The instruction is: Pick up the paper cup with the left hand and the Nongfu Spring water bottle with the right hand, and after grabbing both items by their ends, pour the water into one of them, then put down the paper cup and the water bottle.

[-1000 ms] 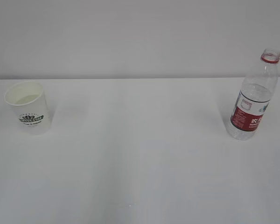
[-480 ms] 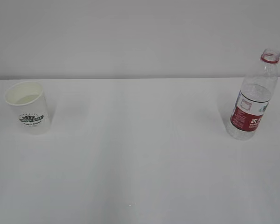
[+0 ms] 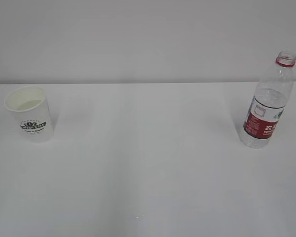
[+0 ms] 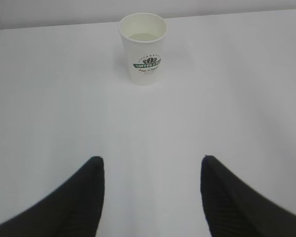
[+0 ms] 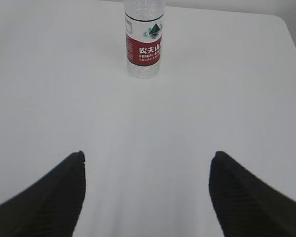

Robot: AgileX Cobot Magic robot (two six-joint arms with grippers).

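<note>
We're lining both wide-open grippers, left (image 4: 150,170) and right (image 5: 147,168), squarely toward cup (image 4: 143,48) and bottle (image 5: 144,39), each standing well ahead on the table (image 3: 148,163).

I am looking at a paper cup (image 3: 28,113) of matt white paper, its inside a slightly creamier matt tone, with a printed dark green logo lying flat on the wall. Any texture on the wall is too fine for me to be making out here. The Nongfu Spring water bottle (image 3: 269,102) is showing as clear, glossy plastic, catching soft highlights along its smooth body; its red-and-white label looks like smooth printed film, and the neck ring is red plastic. The tabletop (image 3: 148,173) is reading as a smooth, matt white surface. The left hand (image 4: 150,165) and right hand (image 5: 147,160) are showing matt black fingers with faint fine ridging.
</note>
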